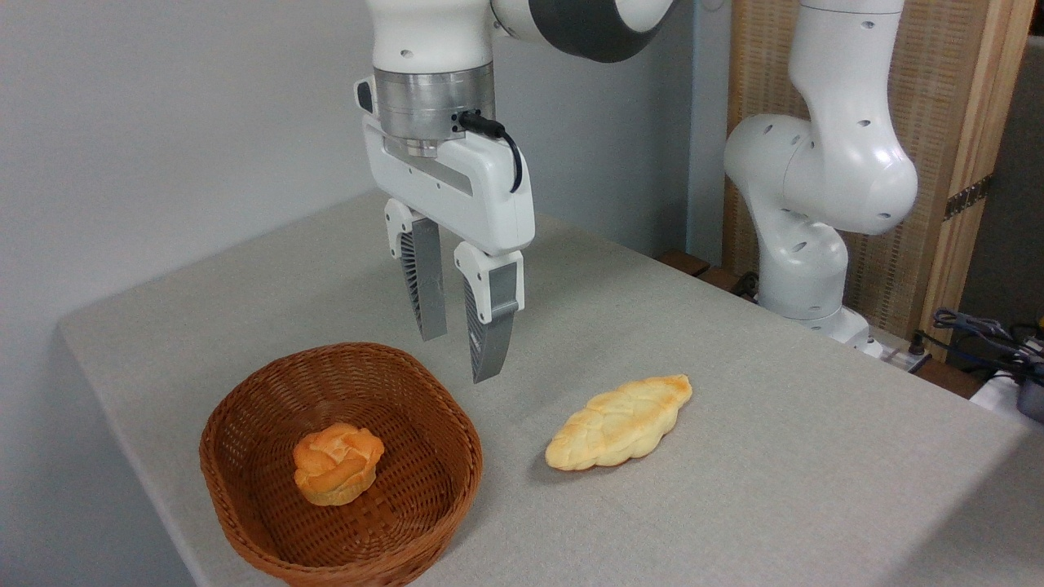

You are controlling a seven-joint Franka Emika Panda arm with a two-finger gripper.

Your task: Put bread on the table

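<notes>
The bread (338, 462), a small round orange-brown bun with a lumpy top, lies inside the brown wicker basket (245, 424) at the front left of the table (734, 456). My gripper (461, 356) hangs above the basket's back right rim, up and to the right of the bun and well clear of it. Its two grey fingers point down, open, with nothing between them.
A longer pale-yellow braided loaf (620, 422) lies on the grey cloth to the right of the basket. The arm's white base (816, 204) stands beyond the table's far right edge, with cables (979, 334) beside it. A wall runs behind the table on the left.
</notes>
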